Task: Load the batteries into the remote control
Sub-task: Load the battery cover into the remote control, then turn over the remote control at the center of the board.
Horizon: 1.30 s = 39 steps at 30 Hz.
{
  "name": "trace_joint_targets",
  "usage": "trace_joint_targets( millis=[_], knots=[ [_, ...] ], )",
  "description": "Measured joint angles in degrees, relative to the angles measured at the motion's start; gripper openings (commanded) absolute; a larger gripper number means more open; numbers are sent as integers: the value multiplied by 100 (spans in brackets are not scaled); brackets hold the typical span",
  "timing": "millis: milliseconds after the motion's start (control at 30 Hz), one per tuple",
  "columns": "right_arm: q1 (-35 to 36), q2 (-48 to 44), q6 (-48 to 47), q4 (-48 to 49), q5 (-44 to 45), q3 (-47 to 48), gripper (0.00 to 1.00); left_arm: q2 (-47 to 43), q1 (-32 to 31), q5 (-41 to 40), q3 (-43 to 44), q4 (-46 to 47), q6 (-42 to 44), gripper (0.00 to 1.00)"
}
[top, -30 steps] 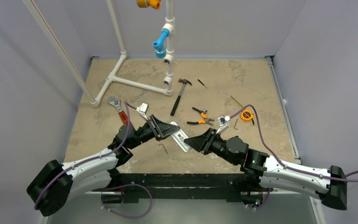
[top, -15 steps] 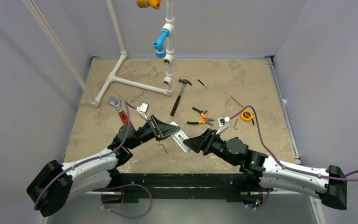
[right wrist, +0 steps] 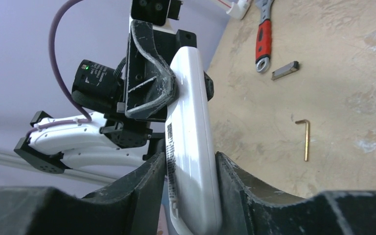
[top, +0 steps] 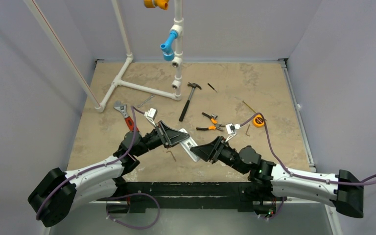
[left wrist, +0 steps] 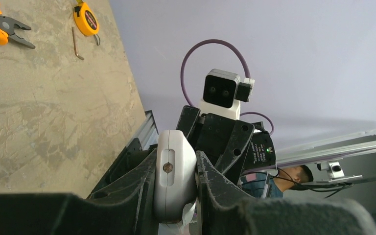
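The left gripper clamped the remote control above the table, seemingly steadying it for loading, while the right gripper straddled its right end closely, though whether it actually gripped could not be told.

Tan table: hammer, pliers, wrench, tape measure, hex key.
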Motion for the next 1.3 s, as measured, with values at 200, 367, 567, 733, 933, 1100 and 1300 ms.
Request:
trace_joint_targets(
  millis=[200,367,567,733,933,1100,1300],
  knots=[
    [0,186,39,302,-142,0,20,-4,2,20,0,96,-22,0],
    [-2,170,50,369,-170,-2,9,-44,2,24,0,157,-20,30],
    [0,-26,-131,188,-251,0,0,-125,0,63,0,55,-2,59],
    [0,-214,-295,-63,-249,0,0,-420,0,59,87,-413,144,85],
    [2,-474,-562,-756,-101,120,0,-892,0,-55,483,-1674,494,99],
    [4,-678,-964,-2302,675,833,0,-1495,0,-553,844,-3366,1038,100],
    [4,-44,-1587,-3681,1620,1329,0,-2129,0,-1303,955,-5226,1541,100]
  ],
)
